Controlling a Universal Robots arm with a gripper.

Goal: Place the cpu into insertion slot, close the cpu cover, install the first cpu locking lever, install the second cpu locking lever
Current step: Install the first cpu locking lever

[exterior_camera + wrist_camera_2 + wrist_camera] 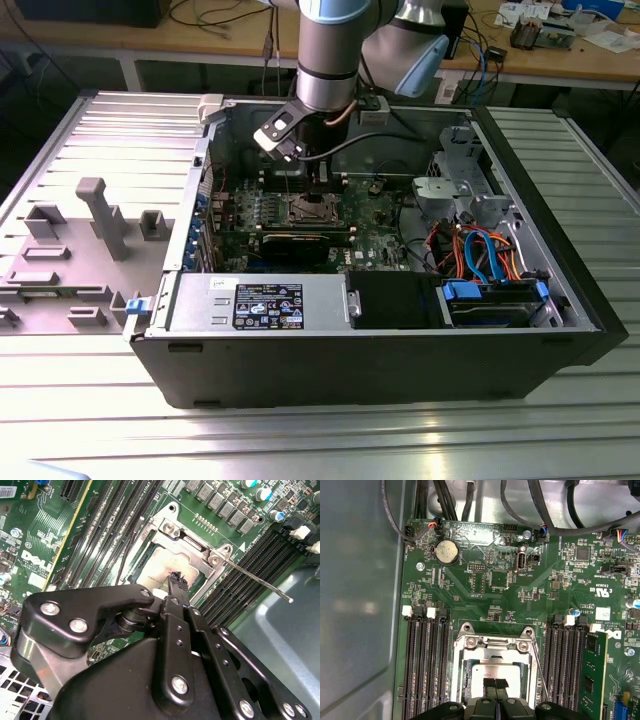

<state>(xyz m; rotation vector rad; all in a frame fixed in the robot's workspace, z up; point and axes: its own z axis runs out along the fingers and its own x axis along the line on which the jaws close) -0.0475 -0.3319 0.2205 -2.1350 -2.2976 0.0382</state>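
Your open black computer case (400, 380) stands in the middle of the ribbed grey metal worktop (300, 445). Grey plastic fixture blocks (100, 215) sit towards the worktop's edge on the exterior view's left.

Inside the case the arm's black gripper (318, 190) reaches straight down onto the green circuit board (485, 595). In the first wrist view the gripper (495, 684) has its two fingers pressed together with nothing between them. Their tips rest on the small flat square cpu with the dull silver-grey top (492, 669).

That cpu lies in the small square insertion slot with the silvery rim (469, 672). The slot sits between two banks of long black memory slots (425, 665), and one upright green memory module (594, 675) stands in the near bank.

The thin silvery cpu cover plate (470, 652) frames the chip, whose top shows through the cover's window. I cannot tell whether the cover is fully pressed down.

In the second wrist view one fingertip (177, 580) touches the cpu (157, 565). A thin bare metal locking lever (255, 577) juts out from the socket's corner, its free end out over the grey case floor.

A round silver coin battery (447, 551) sits near the board's corner. For writing, you have white lettering and a white logo printed on the board, and a black label with white print (268, 305) on the grey power supply along the case's near wall.
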